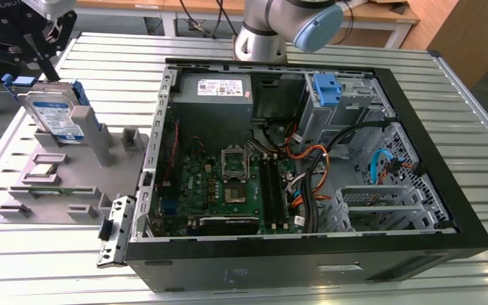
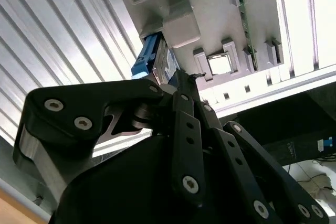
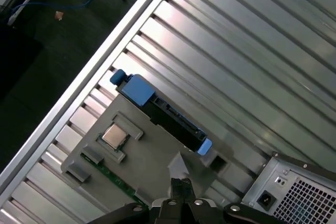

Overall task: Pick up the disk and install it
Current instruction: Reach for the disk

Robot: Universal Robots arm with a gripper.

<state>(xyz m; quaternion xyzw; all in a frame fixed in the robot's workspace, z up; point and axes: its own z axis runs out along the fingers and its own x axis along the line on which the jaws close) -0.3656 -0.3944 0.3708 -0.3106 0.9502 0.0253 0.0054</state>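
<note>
The disk (image 1: 58, 117) stands on edge in a grey fixture (image 1: 66, 181) at the exterior view's left, its blue-and-white label facing outward and its blue bracket showing at both ends. My gripper (image 1: 51, 75) hangs just above the disk's top edge, its thin black fingers together and nothing between them. In the first wrist view the disk (image 3: 168, 116) appears edge-on, beyond the gripper (image 3: 181, 184). The second wrist view has the gripper (image 2: 181, 77) close to the disk's (image 2: 156, 56) blue end. I cannot tell whether the tips touch the disk.
An open computer case (image 1: 447, 210) lies on the slatted metal table (image 1: 447, 82), with a grey power supply (image 1: 218, 89), a bare blue bracket (image 1: 327, 89) and loose cables inside. The fixture (image 3: 152, 156) also carries a processor chip (image 3: 115, 136) and a memory stick (image 3: 107, 174).
</note>
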